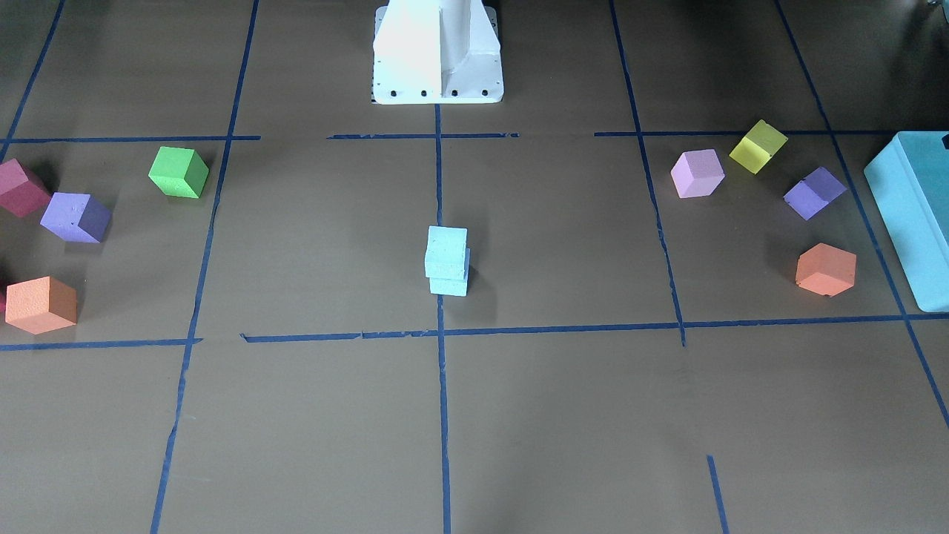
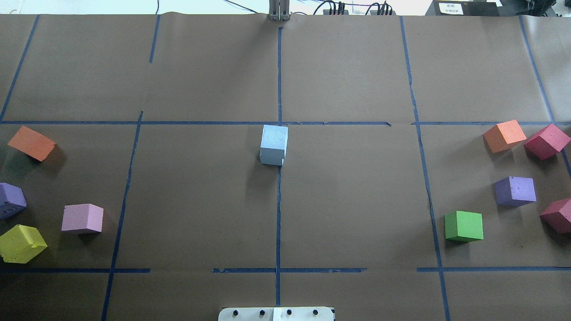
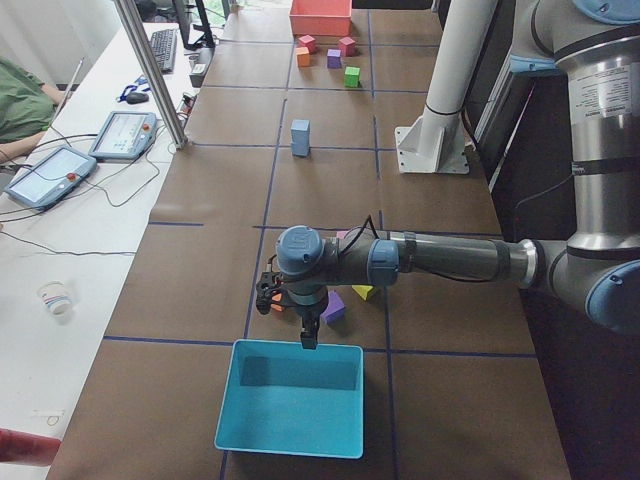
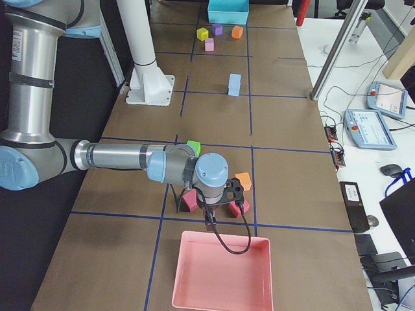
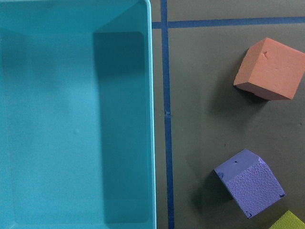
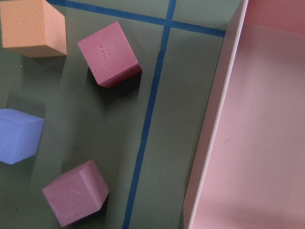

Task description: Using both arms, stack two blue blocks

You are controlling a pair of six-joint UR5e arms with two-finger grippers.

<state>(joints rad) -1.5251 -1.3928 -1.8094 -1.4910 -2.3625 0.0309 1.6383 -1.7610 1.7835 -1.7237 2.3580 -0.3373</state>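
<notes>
The two pale blue blocks stand stacked, one (image 1: 447, 251) on the other (image 1: 449, 285), at the table's middle on the centre tape line. From overhead the stack (image 2: 274, 143) shows as one cube. No arm is near it. The left arm reaches over the table's left end, its gripper (image 3: 272, 296) hanging by the teal box (image 3: 228, 398). The right arm reaches over the right end, its gripper (image 4: 235, 193) above red cubes by the pink tray (image 4: 181, 265). Neither wrist view shows fingers, so I cannot tell whether either gripper is open or shut.
Loose cubes lie at both ends: green (image 2: 464, 226), purple (image 2: 515, 191), orange (image 2: 504, 135) and red (image 2: 546, 141) on the right; orange (image 2: 31, 142), pink (image 2: 82, 218) and yellow (image 2: 21, 243) on the left. A white pedestal (image 1: 437, 52) stands behind the stack.
</notes>
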